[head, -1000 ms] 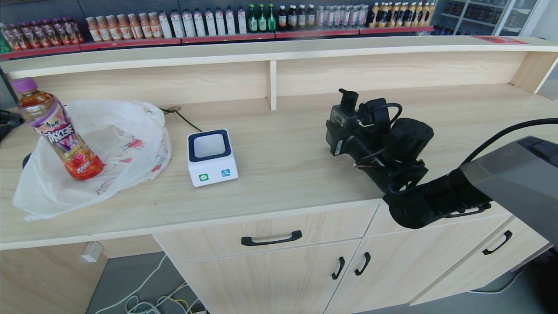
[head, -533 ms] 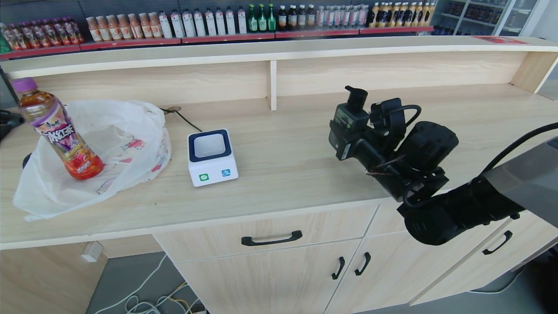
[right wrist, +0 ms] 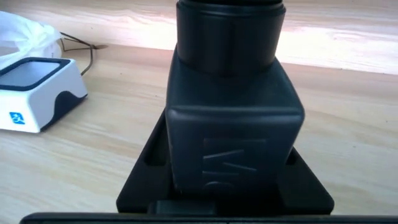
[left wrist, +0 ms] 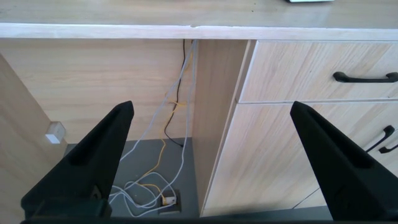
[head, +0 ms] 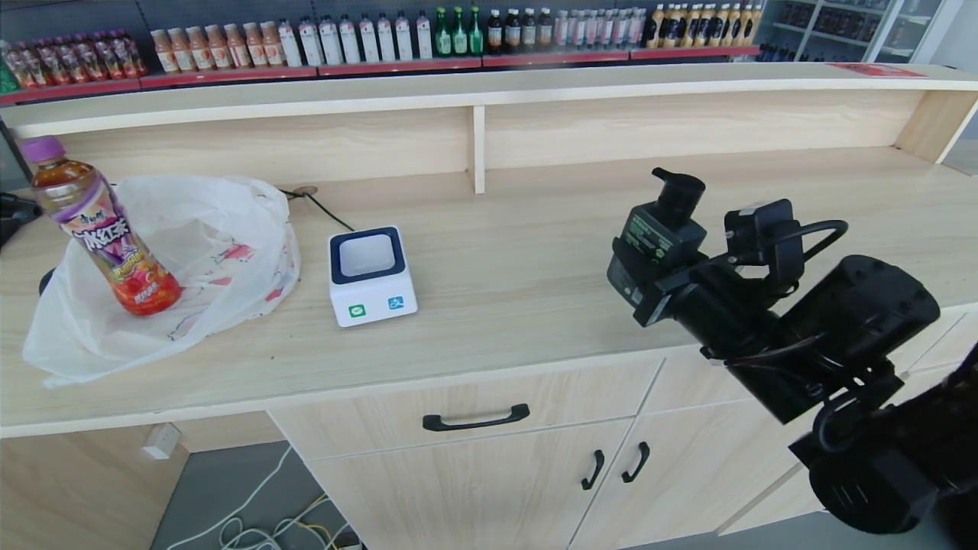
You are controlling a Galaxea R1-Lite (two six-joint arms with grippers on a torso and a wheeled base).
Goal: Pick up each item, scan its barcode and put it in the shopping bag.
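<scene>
Shop, likely: drink shelves (head: 458, 38), checkout counter (head: 504, 298), payment scanner (head: 372, 275).

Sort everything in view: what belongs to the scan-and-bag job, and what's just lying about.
Job:
black square bottle with a black cap, held above the light wooden counter
white-and-blue cube scanner
white plastic shopping bag
orange tea bottle with a purple cap, standing at the bag

Lying about:
rows of bottles on the red back shelf
loose cables on the floor

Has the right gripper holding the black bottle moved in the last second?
Yes. The right gripper with the black bottle has drawn rightward, away from the scanner, toward the counter's front edge.
</scene>
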